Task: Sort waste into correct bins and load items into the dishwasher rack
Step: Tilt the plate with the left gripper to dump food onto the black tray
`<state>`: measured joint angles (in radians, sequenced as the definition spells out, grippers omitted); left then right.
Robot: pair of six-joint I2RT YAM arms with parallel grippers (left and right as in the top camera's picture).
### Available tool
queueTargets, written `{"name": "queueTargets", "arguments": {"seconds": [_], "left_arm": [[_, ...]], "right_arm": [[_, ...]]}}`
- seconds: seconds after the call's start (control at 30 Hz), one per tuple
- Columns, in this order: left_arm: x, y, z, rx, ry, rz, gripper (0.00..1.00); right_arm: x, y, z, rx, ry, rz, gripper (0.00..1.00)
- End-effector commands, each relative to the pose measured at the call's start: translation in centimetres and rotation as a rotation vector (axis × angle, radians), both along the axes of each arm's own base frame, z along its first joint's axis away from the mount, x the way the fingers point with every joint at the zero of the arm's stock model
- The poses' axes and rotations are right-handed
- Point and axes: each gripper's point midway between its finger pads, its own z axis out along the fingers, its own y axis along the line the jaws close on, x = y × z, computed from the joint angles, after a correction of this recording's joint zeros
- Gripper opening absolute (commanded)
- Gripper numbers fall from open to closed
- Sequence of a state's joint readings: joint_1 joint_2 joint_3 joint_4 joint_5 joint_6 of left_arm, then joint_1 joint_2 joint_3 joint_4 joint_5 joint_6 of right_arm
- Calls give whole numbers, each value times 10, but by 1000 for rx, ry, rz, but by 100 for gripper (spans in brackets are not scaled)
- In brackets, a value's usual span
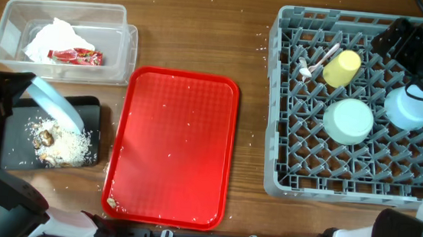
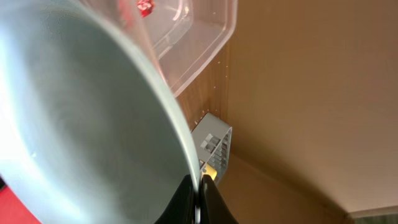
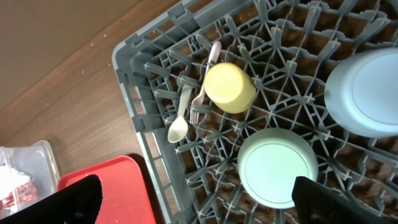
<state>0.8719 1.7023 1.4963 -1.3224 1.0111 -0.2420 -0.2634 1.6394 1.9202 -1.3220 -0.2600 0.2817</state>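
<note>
Left hand [image 2: 200, 190]: clenched on the rim of the large light blue round plate [image 1: 57, 105], tilted over the shallow black rectangular tray [image 1: 9, 147] of beige crumbs [image 1: 71, 146].
Right hand [image 3: 196, 186]: fingers spread, holding nothing, above the large grey plastic pegged rack [image 1: 328, 192].
Farthest: clear rectangular plastic box [image 1: 8, 32] holding crumpled white napkins [image 1: 54, 36] and a red wrapper [image 1: 75, 56].

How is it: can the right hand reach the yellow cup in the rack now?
Probably yes: the right hand is open and empty above the rack, and the yellow cup lies uncovered, only a fork and a spoon beside it.
</note>
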Motion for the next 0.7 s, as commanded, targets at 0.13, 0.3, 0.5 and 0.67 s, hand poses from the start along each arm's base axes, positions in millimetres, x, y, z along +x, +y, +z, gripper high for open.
{"name": "queueTargets", "arguments": {"seconds": [0.13, 0.3, 0.5, 0.67], "left_arm": [[-10, -1, 18, 8, -103, -30, 4], [-19, 4, 15, -1, -92, -20, 4], [-25, 8, 18, 1, -123, -19, 4], [-29, -2, 25, -41, -131, -31, 4]], "right_arm": [[2, -2, -3, -22, 6, 8, 100], [2, -2, -3, -22, 6, 8, 100], [2, -2, -3, -22, 6, 8, 100], [2, -2, -3, -22, 6, 8, 100]]}}
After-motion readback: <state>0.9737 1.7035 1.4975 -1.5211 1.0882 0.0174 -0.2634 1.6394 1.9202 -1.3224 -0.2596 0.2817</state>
